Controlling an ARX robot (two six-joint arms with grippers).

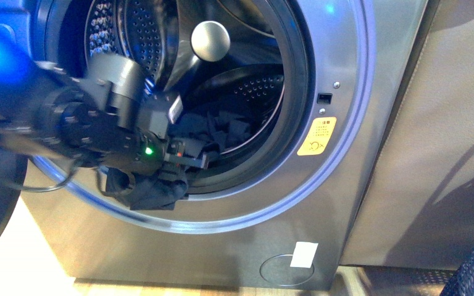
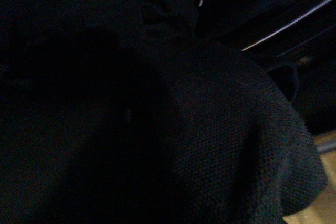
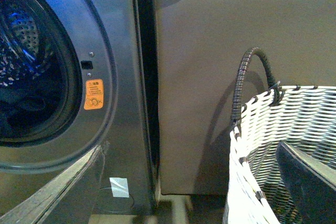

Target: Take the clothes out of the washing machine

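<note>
At the lower left of the drum mouth, the black left tool [image 1: 182,159] looks clamped on a dark navy fabric garment [image 1: 154,190]. The garment droops below it over the rim of the grey metallic front-loading washing machine [image 1: 370,92]. The remaining heap of dark clothes [image 1: 222,131] lies up and right of that tool, deeper inside. Further right, the right tool [image 3: 189,153] stands spread and empty beside the woven grey-and-white basket [image 3: 294,129], so the left arm is nearer.

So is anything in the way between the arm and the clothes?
Nothing visible is. The left gripper is at the open mouth of the washing machine, with dark clothes bunched right under it, hanging over the rim.
</note>
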